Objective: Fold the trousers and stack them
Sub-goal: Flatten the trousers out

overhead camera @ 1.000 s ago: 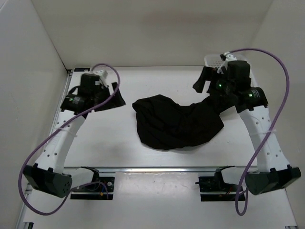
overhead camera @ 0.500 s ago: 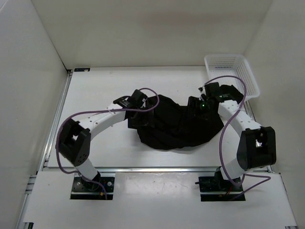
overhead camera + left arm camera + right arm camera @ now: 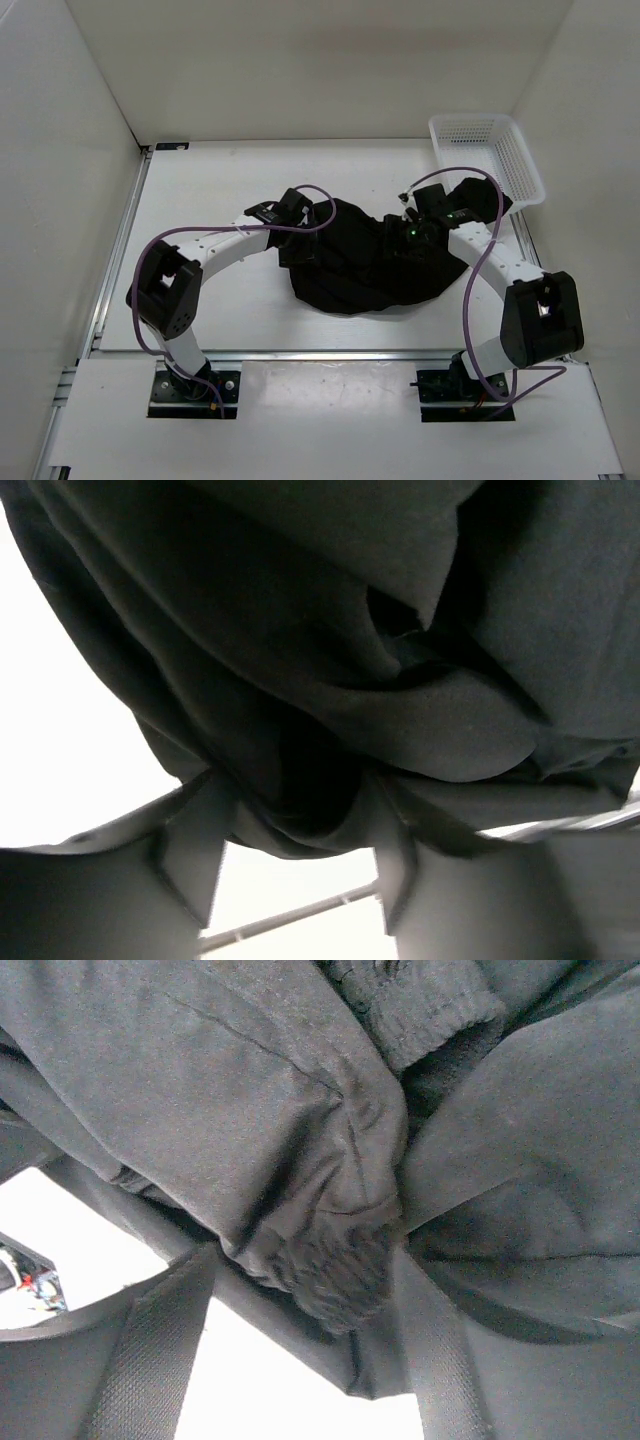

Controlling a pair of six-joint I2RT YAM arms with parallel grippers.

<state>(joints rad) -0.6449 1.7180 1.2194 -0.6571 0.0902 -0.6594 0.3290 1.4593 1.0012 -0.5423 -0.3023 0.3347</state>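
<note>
Black and soft, sitting as one crumpled heap at the middle of the table (image 3: 200, 190): looking at the trousers (image 3: 365, 275), bulging toward the near side and trailing right toward the white mesh basket (image 3: 522, 170) in the far right corner. Not yet lying flat, with no leg spreading out.

Having swung down within the last second from raised poses at the far left and far right, now reaching inward with both arms and meeting the heap at its left end and around its middle. Pressing the left gripper (image 3: 297, 228) into the left end of the cloth. Pressing the right gripper (image 3: 410, 232) into the middle part, edging slightly farther left than half a second ago.

Showing, in the left wrist view, a thick fold sagging between the fingers (image 3: 190, 860). Showing, in the right wrist view, a gathered elastic hem (image 3: 335, 1270) wedging between the fingers (image 3: 160, 1350). Standing partly apart in both cases, with fabric filling the gap; clamping or merely straddling, cannot tell.

Judging this as the opening of the flattening step: taking hold at two spots in order to lift and spread before any fold. Leaving folding and stacking wholly undone. Needing, before any lift, a check on catching an edge rather than a wad.
</note>
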